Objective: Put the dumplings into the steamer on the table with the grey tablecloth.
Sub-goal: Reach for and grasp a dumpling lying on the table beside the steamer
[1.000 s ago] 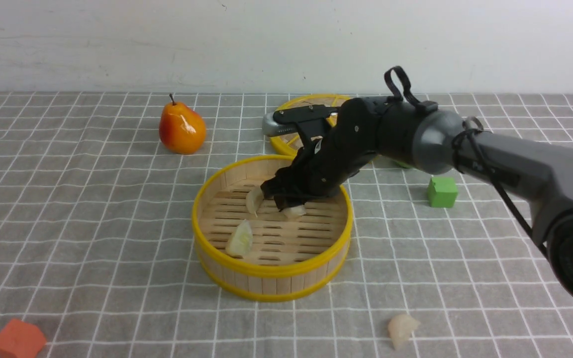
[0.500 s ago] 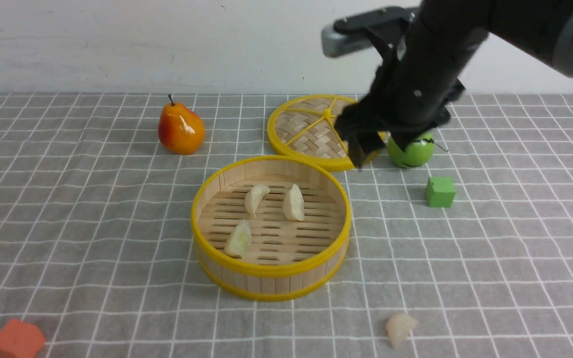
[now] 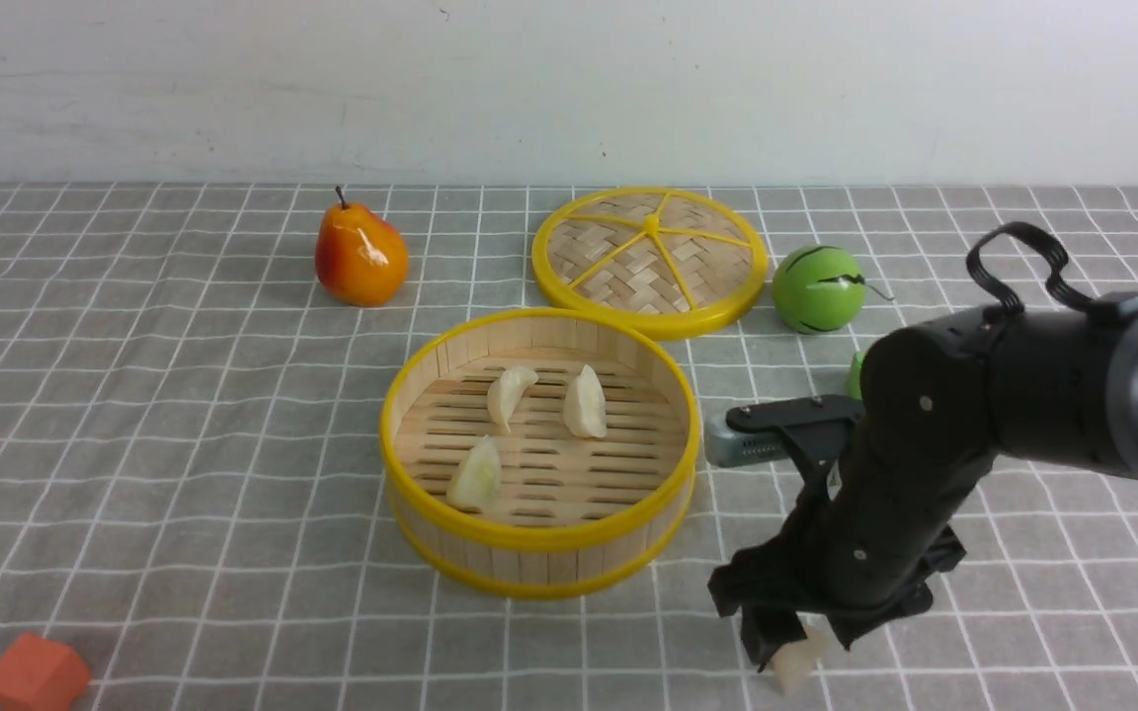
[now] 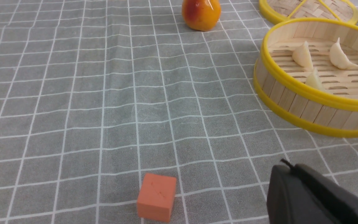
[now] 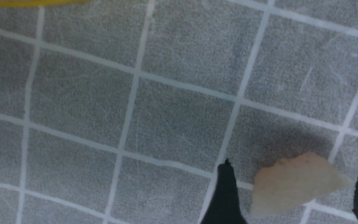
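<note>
The grey-clothed surface (image 3: 233, 474) carries one steamer (image 3: 539, 538). The right tool (image 3: 811, 642), jaws apart, has one cream dumpling (image 5: 297, 186) between its fingertips. Three more dumplings (image 3: 584, 403) lie in the steamer. The left tool (image 4: 318, 199) is together. Bare cloth separates the steamer's yellow rim from the right tool.

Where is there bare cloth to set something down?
Bare: left of the steamer, between the pear and the orange cube. Crowded: behind the steamer, lid and green fruit; right front, the right gripper astride a dumpling.
</note>
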Robot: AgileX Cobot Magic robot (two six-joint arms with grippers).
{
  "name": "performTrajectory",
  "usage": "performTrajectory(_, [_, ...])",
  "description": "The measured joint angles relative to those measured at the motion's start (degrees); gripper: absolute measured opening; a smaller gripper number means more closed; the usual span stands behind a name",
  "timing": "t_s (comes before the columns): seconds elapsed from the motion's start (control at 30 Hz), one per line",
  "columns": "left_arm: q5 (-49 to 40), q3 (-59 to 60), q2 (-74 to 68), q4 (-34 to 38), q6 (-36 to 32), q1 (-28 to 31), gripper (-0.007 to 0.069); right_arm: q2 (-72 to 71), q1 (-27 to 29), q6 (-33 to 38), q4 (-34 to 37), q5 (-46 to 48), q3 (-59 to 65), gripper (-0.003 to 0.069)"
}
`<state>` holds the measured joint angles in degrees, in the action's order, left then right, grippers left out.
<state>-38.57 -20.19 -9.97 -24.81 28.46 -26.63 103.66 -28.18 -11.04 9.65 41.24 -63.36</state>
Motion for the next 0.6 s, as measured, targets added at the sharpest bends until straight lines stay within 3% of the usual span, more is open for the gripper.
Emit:
performTrajectory(0.27, [0.1, 0.0, 0.0, -0.2, 0.0, 0.0, -0.0012, 1.4, 0.0, 0.9, 0.2, -1.1, 0.9, 0.0363])
performTrajectory(0.53, [0.1, 0.0, 0.0, -0.3, 0.0, 0.0, -0.0006, 1.0, 0.0, 9.1, 0.3, 0.6, 0.6, 0.0360])
performTrajectory(0.6, [0.1, 0.1, 0.0, -0.4, 0.0, 0.0, -0.0003, 0.3, 0.0, 11.0, 0.4, 2.0, 0.4, 0.0330])
